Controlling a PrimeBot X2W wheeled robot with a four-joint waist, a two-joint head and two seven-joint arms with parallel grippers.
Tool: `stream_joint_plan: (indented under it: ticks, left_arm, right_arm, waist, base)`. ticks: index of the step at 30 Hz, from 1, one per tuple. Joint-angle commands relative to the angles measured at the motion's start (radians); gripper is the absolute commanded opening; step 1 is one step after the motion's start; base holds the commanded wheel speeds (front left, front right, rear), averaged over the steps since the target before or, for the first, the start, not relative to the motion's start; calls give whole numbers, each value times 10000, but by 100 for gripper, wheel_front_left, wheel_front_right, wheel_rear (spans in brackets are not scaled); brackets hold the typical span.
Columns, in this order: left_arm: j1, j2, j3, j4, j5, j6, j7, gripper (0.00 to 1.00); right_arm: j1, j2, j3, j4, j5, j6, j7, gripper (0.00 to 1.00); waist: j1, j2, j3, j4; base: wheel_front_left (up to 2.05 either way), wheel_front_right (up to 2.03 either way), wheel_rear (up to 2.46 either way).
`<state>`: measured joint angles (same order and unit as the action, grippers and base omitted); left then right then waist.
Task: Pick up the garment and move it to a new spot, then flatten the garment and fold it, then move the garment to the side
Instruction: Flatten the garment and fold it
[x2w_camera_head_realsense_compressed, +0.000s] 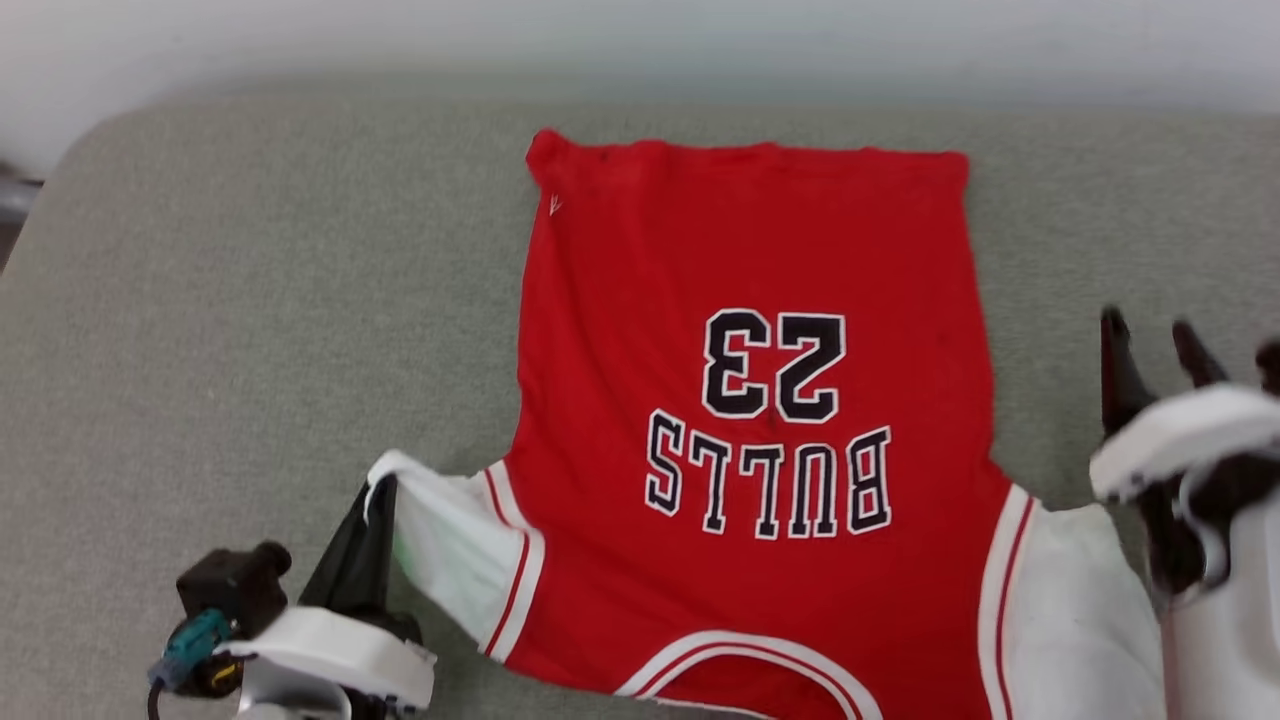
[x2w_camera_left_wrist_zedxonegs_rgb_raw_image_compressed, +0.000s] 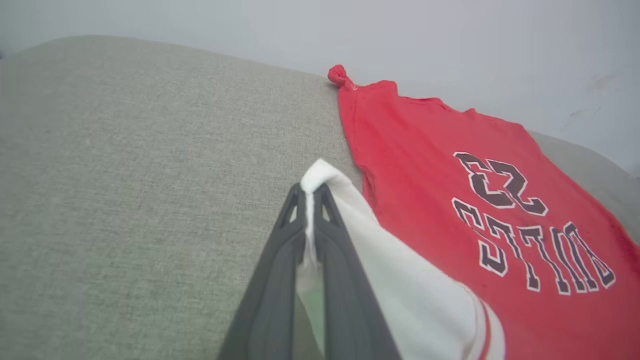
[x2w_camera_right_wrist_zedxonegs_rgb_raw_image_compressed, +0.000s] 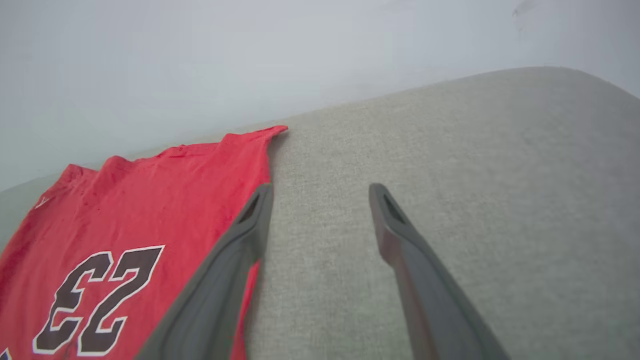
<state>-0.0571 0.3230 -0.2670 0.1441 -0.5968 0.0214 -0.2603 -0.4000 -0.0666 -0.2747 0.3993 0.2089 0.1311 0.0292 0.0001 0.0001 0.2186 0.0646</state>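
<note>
The left tool (x2w_camera_head_realsense_compressed: 375, 500) is shut, and its two fingers pinch the edge of the white left sleeve (x2w_camera_head_realsense_compressed: 440, 540). The sleeve is lifted a little off the grey worktop (x2w_camera_head_realsense_compressed: 250, 300); its tip stands just above the fingertips.

To the right of this tool lies the garment (x2w_camera_head_realsense_compressed: 750, 300). It is spread open with the "BULLS 23" lettering (x2w_camera_head_realsense_compressed: 770, 450) facing up. The collar is at the near side by the tools, and the hem is far ahead of them. The red body looks almost flat. Only the hem corner (x2w_camera_head_realsense_compressed: 545, 150) far ahead of the left tool is bunched into a small knob.

The white right sleeve (x2w_camera_head_realsense_compressed: 1070, 590) rests on the worktop, just to the left of the right tool (x2w_camera_head_realsense_compressed: 1148, 335) and behind its fingertips. This tool stands wide open and holds nothing. Both its fingers are above bare worktop, to the right of the red cloth.

In my judgement, the garment is already laid at its spot and the flattening is nearly finished. What is left is to set down the left sleeve and smooth the corner, then to fold the garment and move it to the side.
</note>
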Motion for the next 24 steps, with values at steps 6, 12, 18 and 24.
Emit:
stream_joint_plan:
  ticks: [6, 12, 18, 24]
  left_arm:
    - [-798, -515, 287, -368, 503, -408, -54, 0]
    - [-1472, -1128, 386, -647, 1081, -1010, -55, 0]
    - [-1847, -1534, 424, -1050, 1522, -1286, -56, 0]
    - [-2008, -1748, 460, -1400, 1817, -1446, -56, 0]
  right_arm:
    - [-2634, -737, 300, 1333, -792, -7, 1461, 100]
    - [-5367, -1491, 537, 3057, -1254, -6, 3805, 100]
    - [-7048, -1742, 329, 3909, -1857, -6, 5332, 100]
    - [-7607, -1821, -53, 4635, -2662, -8, 6327, 100]
  waist:
    - [-1, -1, 1360, 897]
    - [-1, -1, 2276, 1524]
    - [-1, -1, 3001, 1869]
    - [-1, -1, 3450, 2106]
  base:
    - [0, 0, 0]
    - [0, 0, 0]
    - [0, 0, 0]
    - [0, 0, 0]
